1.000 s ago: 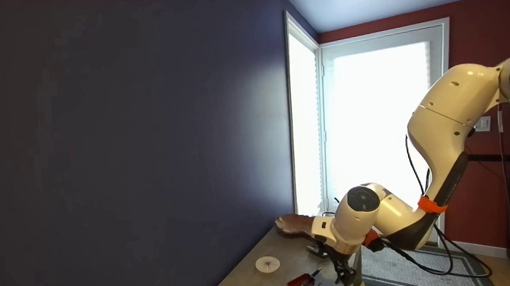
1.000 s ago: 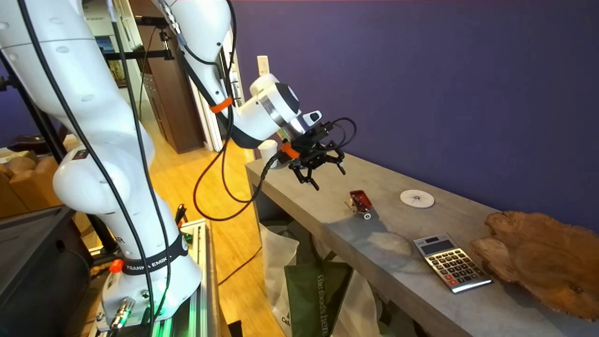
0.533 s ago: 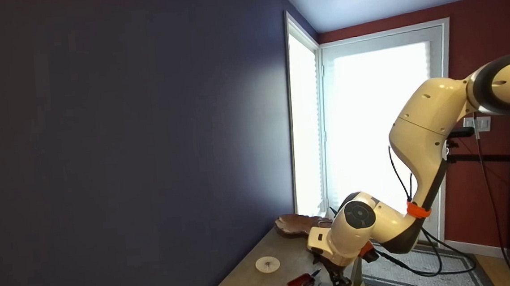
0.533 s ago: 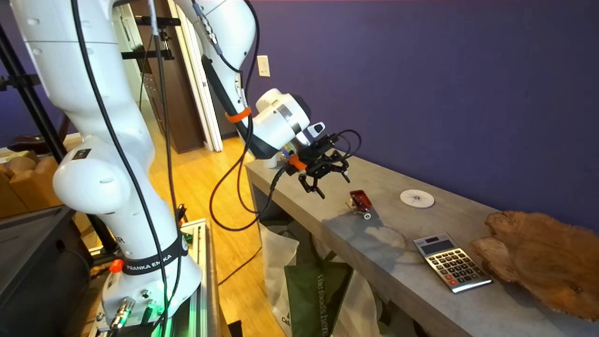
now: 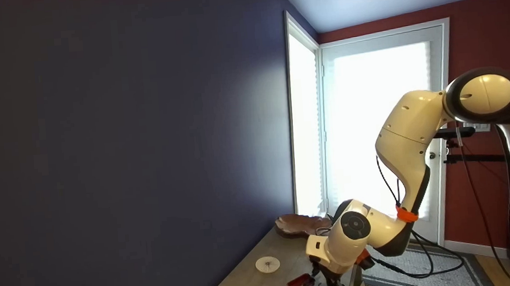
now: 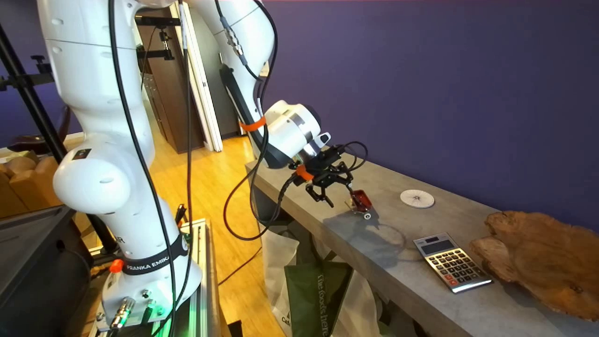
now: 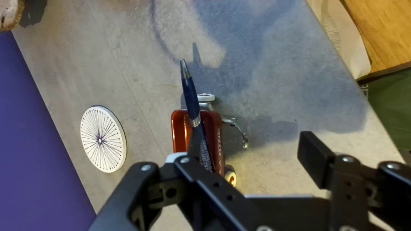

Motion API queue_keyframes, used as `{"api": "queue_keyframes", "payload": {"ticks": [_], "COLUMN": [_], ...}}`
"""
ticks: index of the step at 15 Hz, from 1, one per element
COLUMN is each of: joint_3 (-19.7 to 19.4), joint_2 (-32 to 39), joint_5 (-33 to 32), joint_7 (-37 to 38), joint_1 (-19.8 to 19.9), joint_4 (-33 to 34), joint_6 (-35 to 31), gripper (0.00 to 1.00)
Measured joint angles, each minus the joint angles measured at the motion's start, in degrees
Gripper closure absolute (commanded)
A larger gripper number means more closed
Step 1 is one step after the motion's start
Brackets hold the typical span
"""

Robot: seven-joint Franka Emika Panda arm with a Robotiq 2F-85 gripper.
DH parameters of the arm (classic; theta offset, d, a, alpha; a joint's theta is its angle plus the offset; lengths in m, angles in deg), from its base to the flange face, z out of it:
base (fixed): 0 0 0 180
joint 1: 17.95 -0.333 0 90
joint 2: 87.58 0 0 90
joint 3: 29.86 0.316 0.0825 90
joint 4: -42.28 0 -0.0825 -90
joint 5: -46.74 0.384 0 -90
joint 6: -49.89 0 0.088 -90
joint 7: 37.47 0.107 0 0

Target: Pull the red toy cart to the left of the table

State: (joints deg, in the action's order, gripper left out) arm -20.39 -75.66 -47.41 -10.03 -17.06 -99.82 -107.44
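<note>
Currently, the red toy cart [image 7: 213,134] stands upright on its wheels on the bench [image 7: 141,80], tray opening upward. In the wrist view its long axis runs nearly from 12 to 6 o'clock, with a white wheel [image 7: 205,97] visible at the 12 o'clock end. The metal handle [image 7: 231,121] leaves the long side at 3 o'clock and bends toward 5 o'clock. The short end at 12 o'clock is the front. A dark blue pen [image 7: 191,99] lies lengthwise in the tray; its silver tip projects past the cart, between 11 and 12 o'clock.

The gripper [image 7: 253,149] is spread wide. One finger overlaps the 6 o'clock portion of the cart; contact cannot be confirmed. The opposing finger is well apart from the cart, at 3 o'clock.

The white disc [image 7: 102,139] lies flat at 9 o'clock from the cart. In an exterior view, the cart's long axis runs from 11 to 5 o'clock; the calculator [image 6: 451,262] is at 4 o'clock, the brown wooden slab [image 6: 547,262] beyond it.
</note>
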Motion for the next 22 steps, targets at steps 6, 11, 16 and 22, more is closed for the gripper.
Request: {"api": "queue_keyframes", "payload": {"ticks": [6, 11, 16, 22], "joint_3": [-0.14, -0.19, -0.22, 0.17], "joint_2": [0.67, 0.73, 0.95, 0.95], "joint_5": [-2.89, -3.72, -3.74, -3.32], "joint_7": [2.13, 2.53, 2.54, 2.19], "joint_1": [0.00, 0.00, 0.00, -0.44], "joint_4": [0.95, 1.13, 1.15, 1.11], "joint_6": [0.04, 0.05, 0.04, 0.01], "gripper": [0.95, 0.99, 0.99, 0.99]}}
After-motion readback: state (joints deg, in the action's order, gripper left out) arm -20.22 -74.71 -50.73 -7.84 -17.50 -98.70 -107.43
